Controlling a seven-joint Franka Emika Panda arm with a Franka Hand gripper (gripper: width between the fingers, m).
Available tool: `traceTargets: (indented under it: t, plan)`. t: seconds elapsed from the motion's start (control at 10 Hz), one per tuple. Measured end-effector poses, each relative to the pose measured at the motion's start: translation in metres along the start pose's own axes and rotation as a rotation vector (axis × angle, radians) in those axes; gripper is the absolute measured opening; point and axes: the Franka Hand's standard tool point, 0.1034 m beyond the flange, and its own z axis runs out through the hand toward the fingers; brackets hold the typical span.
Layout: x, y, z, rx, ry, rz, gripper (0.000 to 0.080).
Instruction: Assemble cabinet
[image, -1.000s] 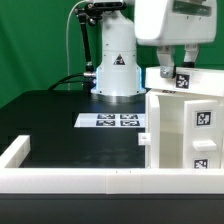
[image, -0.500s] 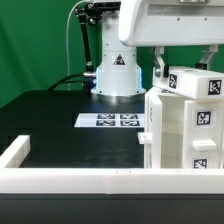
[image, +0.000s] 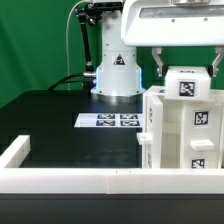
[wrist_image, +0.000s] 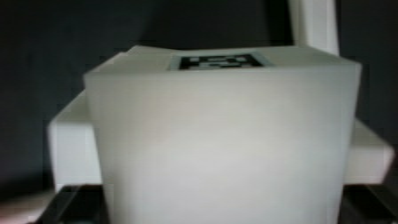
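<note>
The white plastic boxy cabinet body (image: 185, 135) stands upright on the black table (image: 70, 140) at the exterior view's right, near the low white rim (image: 90, 180). A smaller white tagged panel piece (image: 190, 85) sits at the top of the body, just beneath the arm's two-finger gripper (image: 186, 66). One dark finger (image: 160, 68) shows at the piece's left side. The gripper appears to be clamped on the piece, with the jaws at either flank. In the wrist view the piece (wrist_image: 222, 130) fills most of the frame, its tag facing up.

Step in hand, as judged: seating the panel piece onto the cabinet body.

Next move calls for squaring the piece with the body's top edges, lowering it straight, then releasing.

The marker board (image: 112, 121) lies flat at the far middle of the table, well apart from the work.
</note>
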Motion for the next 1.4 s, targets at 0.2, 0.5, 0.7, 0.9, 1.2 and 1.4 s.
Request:
traceTargets:
  t: [0.2,0.5,0.7,0.9,1.2,1.4]
  plan:
    - [-0.007,-0.007,0.0,0.034,0.028,0.32,0.0561]
    - [-0.013,-0.015,0.001,0.063,0.01,0.652,0.0563]
    - [-0.014,-0.022,0.001,0.098,-0.024,0.889,0.0563]
    - [-0.017,-0.025,0.001,0.105,-0.043,1.023,0.0575]
    - [-0.006,-0.022,-0.007,0.131,-0.054,0.943,0.0796]
    - [-0.005,-0.022,-0.018,0.148,-0.065,0.936,0.0797]
